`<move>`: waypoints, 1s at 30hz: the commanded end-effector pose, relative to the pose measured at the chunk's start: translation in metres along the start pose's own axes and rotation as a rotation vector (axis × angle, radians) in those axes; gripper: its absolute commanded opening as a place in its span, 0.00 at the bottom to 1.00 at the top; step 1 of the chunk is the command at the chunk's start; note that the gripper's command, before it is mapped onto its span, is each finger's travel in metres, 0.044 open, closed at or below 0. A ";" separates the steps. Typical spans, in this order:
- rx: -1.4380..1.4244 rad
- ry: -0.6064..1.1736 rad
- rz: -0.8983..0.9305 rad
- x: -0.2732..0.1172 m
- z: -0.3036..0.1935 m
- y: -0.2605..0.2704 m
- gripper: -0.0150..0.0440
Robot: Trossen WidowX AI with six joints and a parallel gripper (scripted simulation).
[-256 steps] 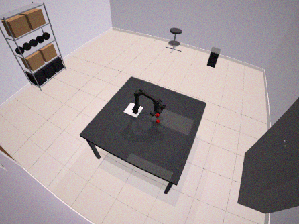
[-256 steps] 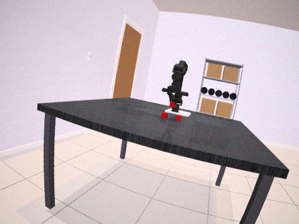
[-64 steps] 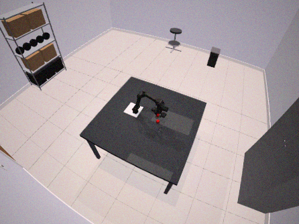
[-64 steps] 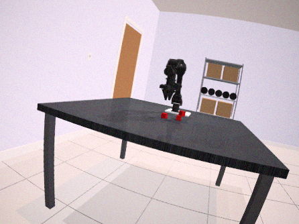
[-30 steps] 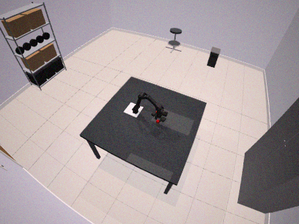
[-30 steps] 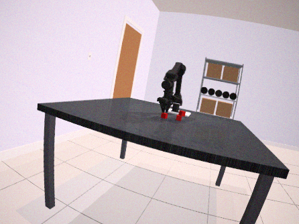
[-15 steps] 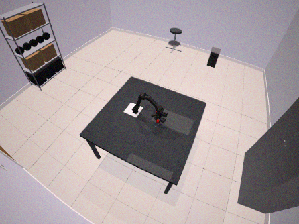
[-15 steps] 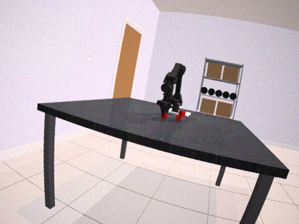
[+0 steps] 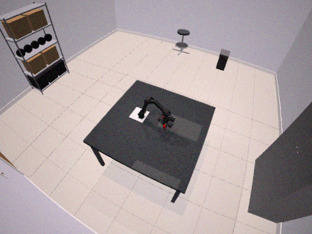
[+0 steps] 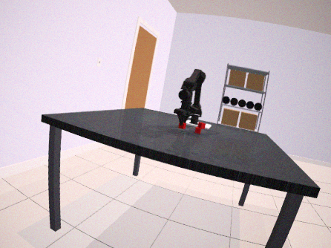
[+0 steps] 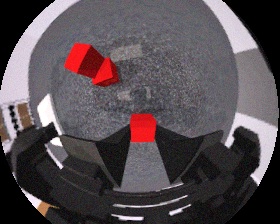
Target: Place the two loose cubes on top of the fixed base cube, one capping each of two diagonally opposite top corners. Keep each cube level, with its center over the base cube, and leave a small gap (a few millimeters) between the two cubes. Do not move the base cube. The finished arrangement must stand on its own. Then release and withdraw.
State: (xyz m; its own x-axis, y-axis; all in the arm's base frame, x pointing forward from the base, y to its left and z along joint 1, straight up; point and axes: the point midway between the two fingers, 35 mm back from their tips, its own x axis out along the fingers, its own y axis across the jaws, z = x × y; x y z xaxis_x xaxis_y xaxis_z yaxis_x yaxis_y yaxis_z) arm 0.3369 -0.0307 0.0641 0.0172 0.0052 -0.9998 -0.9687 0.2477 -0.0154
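We are looking at a dark desk (image 9: 115, 130) in a tiled room, with the black arm (image 9: 154, 104) reaching out from its white mounting plate (image 9: 134, 117) and bending down toward the desk surface. The gripper (image 11: 143, 136) is sitting low over the desk, and its jaws are closing in on a red cube (image 11: 143, 127); we are reading this as a firm hold, since the cube is sitting squarely between the two dark fingers in the wrist view, touching both. In the exterior view the same cube (image 10: 182, 125) is showing as a small red block right under the gripper (image 10: 182, 122), at desk level; whether it is resting on the surface or just off it, we cannot tell.

Two more red cubes are lying ahead of the gripper in the wrist view, up and to the left: a larger-looking one (image 11: 81, 58) and a second one (image 11: 106, 72) right against it, the two touching or nearly so, with the second turned at an angle to the first. From the exterior they are showing as one red cluster (image 10: 200, 127) just beside the gripped cube, apart from it. Which of these is the fixed base we cannot tell.

Around the desk we are seeing a shelving rack (image 9: 33, 46) with boxes and dark balls, a stool (image 9: 182, 39) and a wooden door (image 10: 140, 69)
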 end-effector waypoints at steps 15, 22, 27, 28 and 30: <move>-0.006 0.001 -0.016 -0.062 0.000 -0.005 0.43; -0.006 0.001 -0.016 -0.084 0.000 -0.002 0.43; -0.006 0.001 -0.015 -0.092 -0.001 0.000 0.43; -0.006 0.001 -0.015 -0.092 -0.001 0.000 0.43; 0.015 0.001 -0.015 -0.092 0.000 0.000 0.43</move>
State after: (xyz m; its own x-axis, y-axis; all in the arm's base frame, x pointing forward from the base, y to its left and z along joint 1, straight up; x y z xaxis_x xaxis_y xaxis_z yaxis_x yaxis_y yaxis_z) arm 0.3347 -0.0311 0.1510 0.0246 0.0044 -0.9997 -0.9686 0.2478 -0.0227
